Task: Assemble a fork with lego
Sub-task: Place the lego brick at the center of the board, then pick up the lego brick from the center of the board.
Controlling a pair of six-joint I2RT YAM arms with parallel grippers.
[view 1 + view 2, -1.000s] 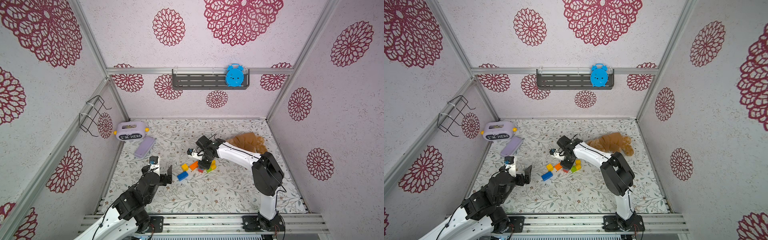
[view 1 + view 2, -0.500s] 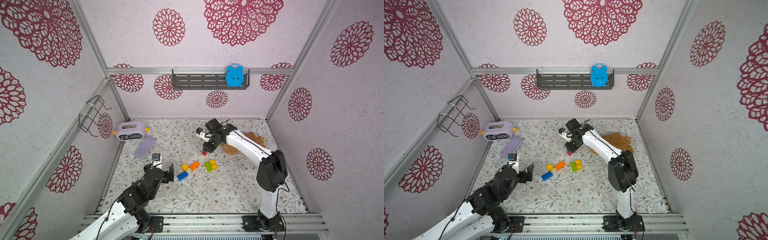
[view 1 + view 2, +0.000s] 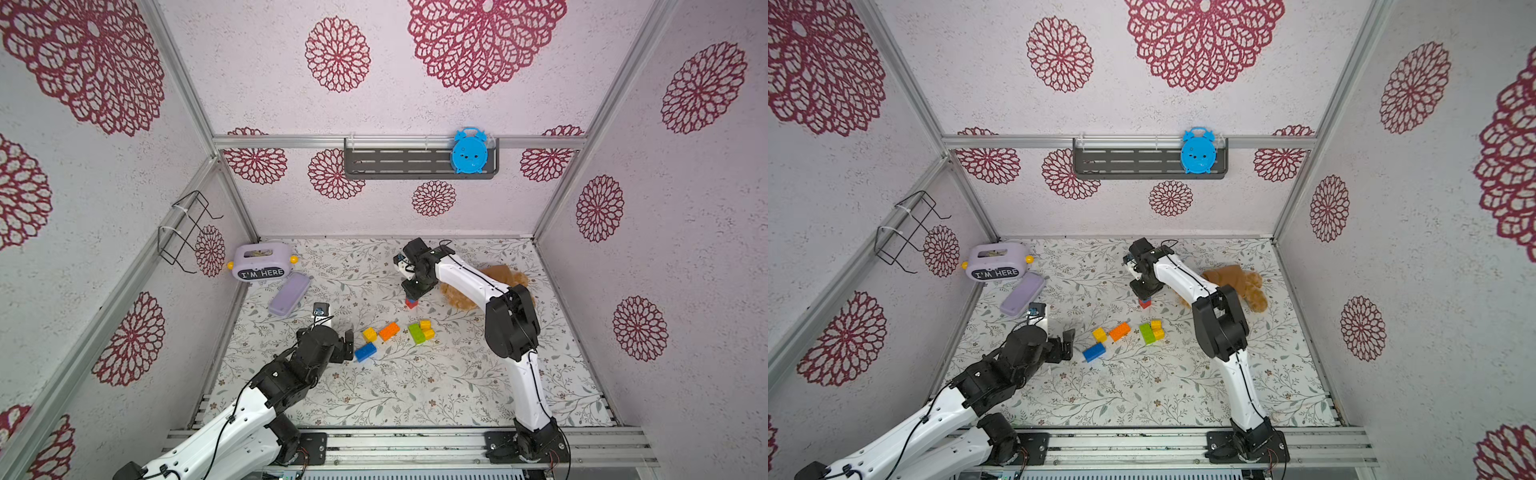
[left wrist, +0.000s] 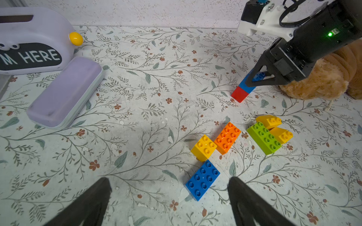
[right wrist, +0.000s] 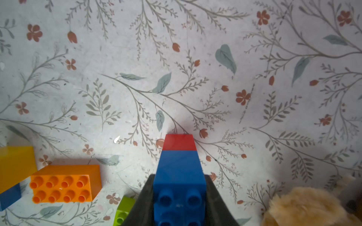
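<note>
Moved from the lego pile (image 3: 390, 331) to its 12 o'clock, our right gripper (image 3: 413, 293) clenches the tall red-and-blue stack (image 3: 411, 304), which we could tip over on letting go; our left gripper (image 3: 348, 343) hangs released.

Floral-printed surface (image 3: 415, 386) carries loose studded plastic bricks (image 3: 389, 331), yellow, orange, blue and lime-green, near centre. A lilac plastic box lettered "I'M HERE" (image 3: 260, 262) and a flat lilac case (image 3: 289, 294) sit at ten o'clock, a brown plush toy (image 3: 1241, 282) at two o'clock.
</note>
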